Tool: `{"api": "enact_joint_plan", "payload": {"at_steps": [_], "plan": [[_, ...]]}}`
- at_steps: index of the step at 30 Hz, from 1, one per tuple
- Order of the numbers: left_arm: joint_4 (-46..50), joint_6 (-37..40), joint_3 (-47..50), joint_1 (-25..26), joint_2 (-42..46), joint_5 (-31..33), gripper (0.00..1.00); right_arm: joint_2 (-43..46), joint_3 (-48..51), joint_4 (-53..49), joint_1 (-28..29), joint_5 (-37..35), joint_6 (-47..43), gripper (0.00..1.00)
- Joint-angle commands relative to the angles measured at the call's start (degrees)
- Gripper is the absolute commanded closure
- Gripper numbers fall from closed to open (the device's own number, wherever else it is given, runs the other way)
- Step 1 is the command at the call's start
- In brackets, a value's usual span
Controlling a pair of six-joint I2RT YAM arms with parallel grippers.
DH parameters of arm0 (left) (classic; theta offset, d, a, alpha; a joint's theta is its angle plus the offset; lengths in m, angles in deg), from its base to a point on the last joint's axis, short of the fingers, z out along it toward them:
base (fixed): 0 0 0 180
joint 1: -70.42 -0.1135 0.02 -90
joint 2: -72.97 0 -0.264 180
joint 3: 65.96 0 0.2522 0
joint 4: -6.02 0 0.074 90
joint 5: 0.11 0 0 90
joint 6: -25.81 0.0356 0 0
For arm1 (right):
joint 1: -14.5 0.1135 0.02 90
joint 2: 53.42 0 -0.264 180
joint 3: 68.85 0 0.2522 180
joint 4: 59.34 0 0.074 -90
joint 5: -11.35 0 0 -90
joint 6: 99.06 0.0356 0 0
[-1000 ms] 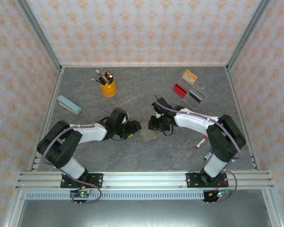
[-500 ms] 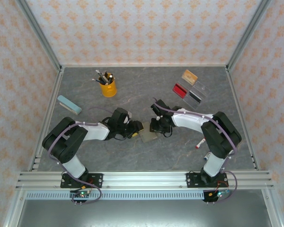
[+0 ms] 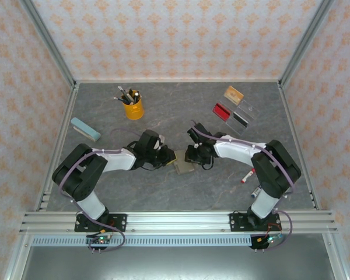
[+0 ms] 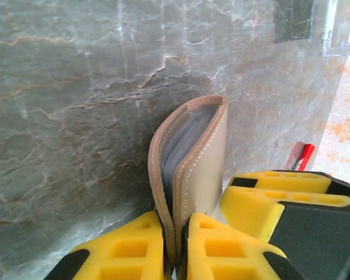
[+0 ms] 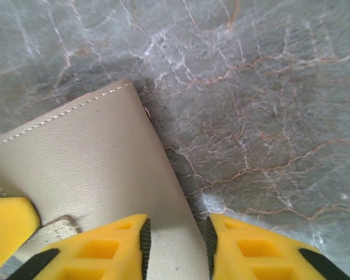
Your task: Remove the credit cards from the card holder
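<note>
No text, label or number can be read.

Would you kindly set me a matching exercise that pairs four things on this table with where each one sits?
Things:
1. card holder
2. yellow cup
3. light-blue block
4. red card

Places:
A. far right, beside the clear tray
B. near the left edge of the table
C. mid-table, clamped by the left gripper
D. far side, left of centre, holding pens

Pairs: 1-C, 2-D, 3-B, 4-A
</note>
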Motion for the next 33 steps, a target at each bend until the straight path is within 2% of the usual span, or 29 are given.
{"api": "enact_joint_plan", "payload": {"at_steps": [1, 3, 7, 10, 15, 21, 26, 29, 33], "plan": [[14.5, 7.6, -4.2, 0.3, 4.2, 5.2, 0.89, 5.6, 0.4, -0.1, -0.1, -6.4, 1.0, 0.61], [24.8, 12.5, -6.6, 0.3, 6.7, 10.3, 0.90, 7.9, 0.1, -1.9, 0.0, -10.0, -0.2, 0.54], [46.1, 21.2, -13.1, 0.3, 12.2, 24.4, 0.93, 12.6, 1.1, -3.5, -0.1, -16.5, -0.2, 0.31], [57.1, 24.0, -17.1, 0.4, 16.1, 33.9, 0.93, 15.9, 2.5, -3.0, -0.1, -20.0, 1.5, 0.20], [67.8, 24.6, -22.4, 0.8, 18.1, 47.4, 0.95, 17.2, 2.1, -4.2, 0.0, -21.2, 2.1, 0.10], [74.6, 18.7, -27.9, 5.0, 10.3, 61.9, 0.94, 16.7, 3.3, -3.7, -0.1, -22.0, 2.8, 0.00], [74.0, 14.2, -32.1, 10.4, -0.8, 63.2, 0.93, 18.8, 5.4, -3.1, -0.1, -24.5, 4.4, 0.00], [70.8, 14.0, -35.1, 13.1, -6.7, 58.3, 0.88, 19.9, 5.9, -3.7, -0.1, -26.0, 5.1, 0.00], [62.7, 16.5, -35.6, 14.1, -8.7, 48.0, 0.67, 21.5, 7.1, -4.1, 0.0, -27.2, 6.9, 0.00]]}}
